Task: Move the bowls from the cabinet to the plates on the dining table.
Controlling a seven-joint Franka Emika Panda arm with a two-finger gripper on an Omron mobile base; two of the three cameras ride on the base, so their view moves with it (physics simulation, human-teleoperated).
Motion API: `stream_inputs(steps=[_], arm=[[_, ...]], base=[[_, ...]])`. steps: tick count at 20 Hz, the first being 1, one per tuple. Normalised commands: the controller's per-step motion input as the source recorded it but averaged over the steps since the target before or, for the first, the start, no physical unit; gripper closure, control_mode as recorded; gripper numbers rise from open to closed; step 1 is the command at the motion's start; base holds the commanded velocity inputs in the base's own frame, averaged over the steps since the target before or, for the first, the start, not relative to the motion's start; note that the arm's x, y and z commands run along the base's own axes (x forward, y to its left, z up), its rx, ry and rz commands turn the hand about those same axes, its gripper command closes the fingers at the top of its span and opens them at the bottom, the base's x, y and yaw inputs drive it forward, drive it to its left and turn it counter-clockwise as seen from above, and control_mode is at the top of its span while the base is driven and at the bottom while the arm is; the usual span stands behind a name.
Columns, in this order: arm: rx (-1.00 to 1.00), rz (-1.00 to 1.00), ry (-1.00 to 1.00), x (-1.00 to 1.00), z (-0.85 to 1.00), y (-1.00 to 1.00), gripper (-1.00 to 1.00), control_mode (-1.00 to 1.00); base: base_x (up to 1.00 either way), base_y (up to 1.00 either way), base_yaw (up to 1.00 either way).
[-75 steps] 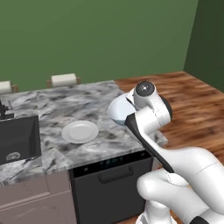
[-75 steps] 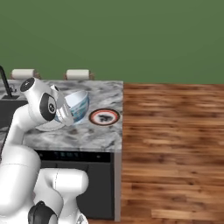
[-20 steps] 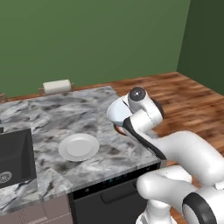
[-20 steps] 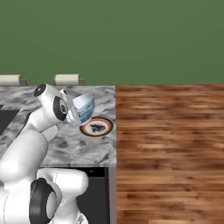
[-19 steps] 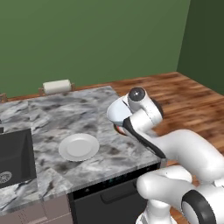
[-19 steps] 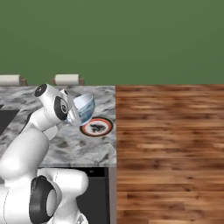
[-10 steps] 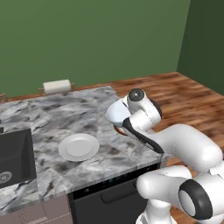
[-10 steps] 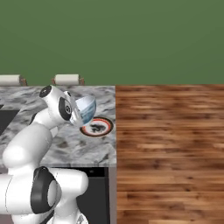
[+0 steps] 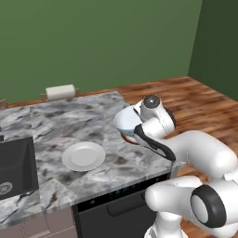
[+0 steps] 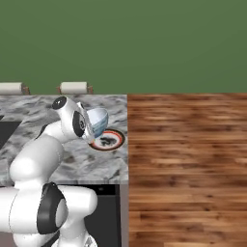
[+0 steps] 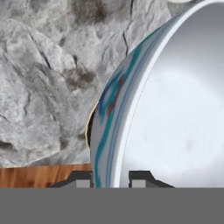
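My gripper [image 11: 111, 177] is shut on the rim of a white bowl with a pale blue tint [image 11: 175, 109], which hangs tilted on its side. The bowl [image 10: 98, 120] hovers just above the reddish-brown plate [image 10: 110, 140] near the right edge of the marble dining table [image 10: 72, 164]. From the left, the bowl [image 9: 125, 122] and gripper [image 9: 132, 132] cover most of that plate. A plain white plate [image 9: 83, 155] lies bare further left on the table [image 9: 69, 121]. The cabinet is out of view.
A black sink [image 9: 14, 169] is set into the slab at the far left. A cream chair backrest shows behind the back edge. A dark appliance front [image 9: 116, 209] sits under the table. Wooden floor [image 10: 183, 159] lies right of the table's edge.
The base drove earlier, shifting the whole scene. Over the last second the arm has bent and the held bowl has sunk slightly toward the reddish-brown plate.
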Motion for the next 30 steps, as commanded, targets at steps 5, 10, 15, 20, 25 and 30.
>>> stream_inputs(steps=[5, 10, 15, 20, 25, 30], arm=[[0.00, 0.00, 0.00, 0.35, -0.20, -0.21, 1.00, -1.00], [0.00, 0.00, 0.00, 0.37, -0.33, -0.12, 1.00, -1.00], [0.01, 0.00, 0.00, 0.34, -0.25, -0.07, 1.00, -1.00], [0.05, 0.00, 0.00, 0.35, -0.08, -0.03, 1.00, -1.00], [0.08, 0.00, 0.00, 0.18, 0.00, 0.00, 1.00, -1.00], [0.09, 0.00, 0.00, 0.00, -0.08, 0.00, 1.00, -1.00]], base=[[0.00, 0.00, 0.00], [0.00, 0.00, 0.00], [0.00, 0.00, 0.00], [0.00, 0.00, 0.00], [0.00, 0.00, 0.00], [0.00, 0.00, 0.00]])
